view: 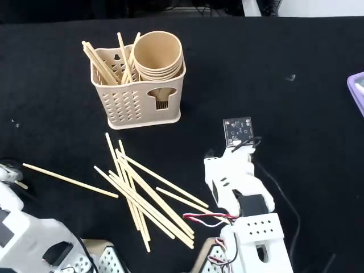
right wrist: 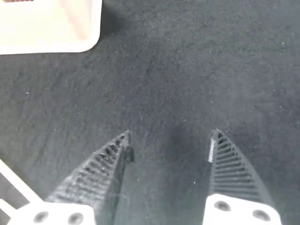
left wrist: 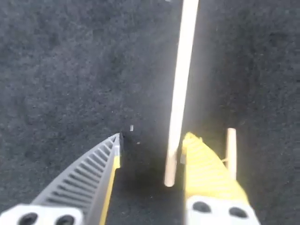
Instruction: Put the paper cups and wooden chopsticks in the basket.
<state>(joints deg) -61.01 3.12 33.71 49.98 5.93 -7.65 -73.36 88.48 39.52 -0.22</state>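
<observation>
Black cloth [view: 296, 114], basket [view: 133, 103] of paper cups [view: 159, 54], chopsticks [view: 101, 63]

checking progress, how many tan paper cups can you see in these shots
5, roughly: the tan paper cups are all nested in one stack, standing in one compartment of the beige slotted plastic basket. This is counted by visible rims, so more may be hidden inside.

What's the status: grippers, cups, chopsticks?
Left gripper open, straddling one chopstick. Right gripper open over black cloth. Paper cups stacked in basket; loose chopsticks on cloth. Nothing blocking.
</observation>
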